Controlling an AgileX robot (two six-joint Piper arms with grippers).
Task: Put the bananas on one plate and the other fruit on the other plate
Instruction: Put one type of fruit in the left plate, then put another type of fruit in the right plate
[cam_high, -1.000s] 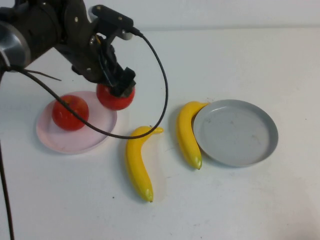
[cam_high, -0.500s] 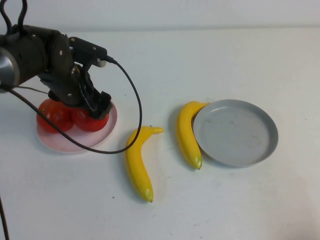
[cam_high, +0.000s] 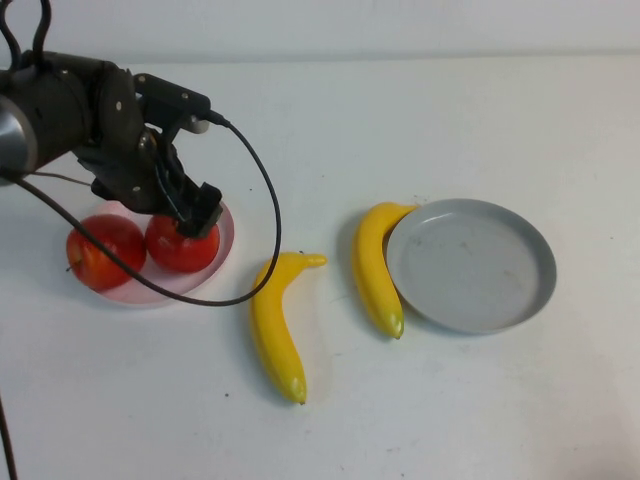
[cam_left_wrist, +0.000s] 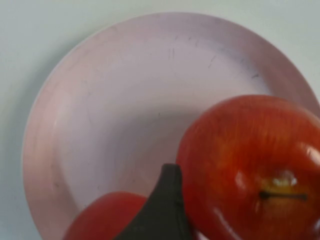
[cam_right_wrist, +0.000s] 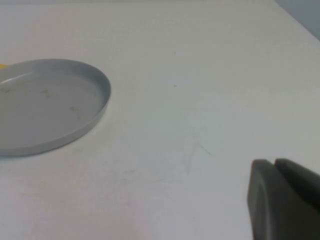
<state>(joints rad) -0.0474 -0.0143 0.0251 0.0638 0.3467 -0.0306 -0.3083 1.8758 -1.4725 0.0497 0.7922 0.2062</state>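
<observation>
Two red apples (cam_high: 140, 247) sit side by side and touching on the pale pink plate (cam_high: 222, 232) at the left of the white table (cam_high: 420, 110); the left apple (cam_high: 104, 251) lies over the plate's left rim, and the right apple (cam_high: 182, 243) lies nearer the plate's middle. My left gripper (cam_high: 197, 213) hangs directly over the right apple, its tip at the fruit's top; in the left wrist view one dark fingertip (cam_left_wrist: 161, 210) sits between the two apples, beside the stem dimple of the nearer apple (cam_left_wrist: 252, 165), with the bare inner face of the pink plate (cam_left_wrist: 125, 100) beyond. This gripper's fingers are parted, not closed about the fruit. Two yellow bananas lie on the table between the plates: the near banana (cam_high: 275, 325) is just right of the pink plate and apart from it, and the far banana (cam_high: 374, 266) curves along the left rim of the grey-blue plate (cam_high: 535, 290), touching it. My right gripper (cam_right_wrist: 282, 200) is out of the high view; its wrist view shows dark finger parts close together above bare table, well apart from the grey-blue plate (cam_right_wrist: 100, 107). Its fingers appear closed on nothing.
</observation>
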